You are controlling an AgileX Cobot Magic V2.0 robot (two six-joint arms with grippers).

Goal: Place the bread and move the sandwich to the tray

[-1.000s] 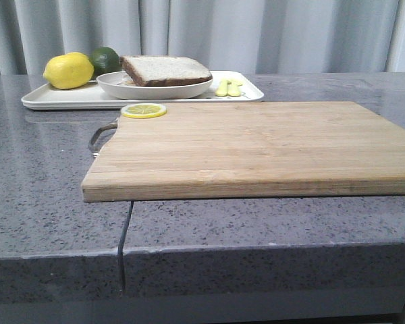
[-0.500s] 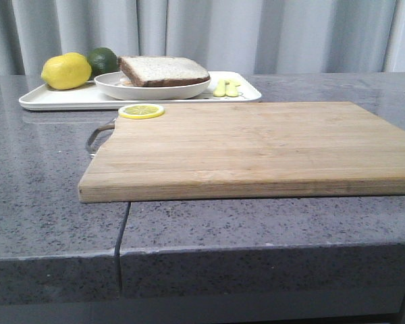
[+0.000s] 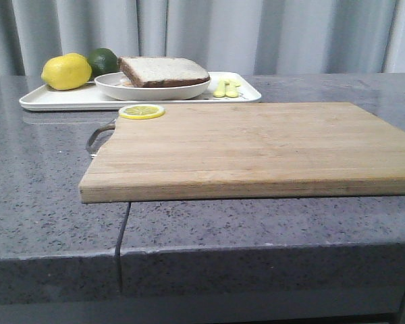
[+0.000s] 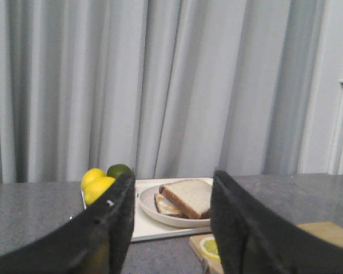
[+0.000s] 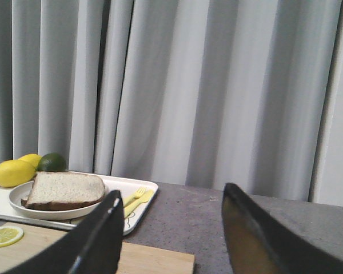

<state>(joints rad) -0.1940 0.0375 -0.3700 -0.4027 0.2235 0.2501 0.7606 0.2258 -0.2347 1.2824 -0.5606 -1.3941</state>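
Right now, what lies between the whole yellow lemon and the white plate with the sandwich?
Front view: the dark green lime, behind their gap, on the white tray.

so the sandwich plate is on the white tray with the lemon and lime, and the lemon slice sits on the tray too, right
Not quite. The lemon slice lies on a corner of the wooden cutting board, not on the tray; the front view shows it. The rest holds: the sandwich on its plate shares the tray with the lemon and lime.

Brown-crusted sandwich (image 3: 163,71) is sitting in its shallow white plate (image 3: 148,89) on the white tray (image 3: 67,98), bread (image 3: 169,67) lying topmost.
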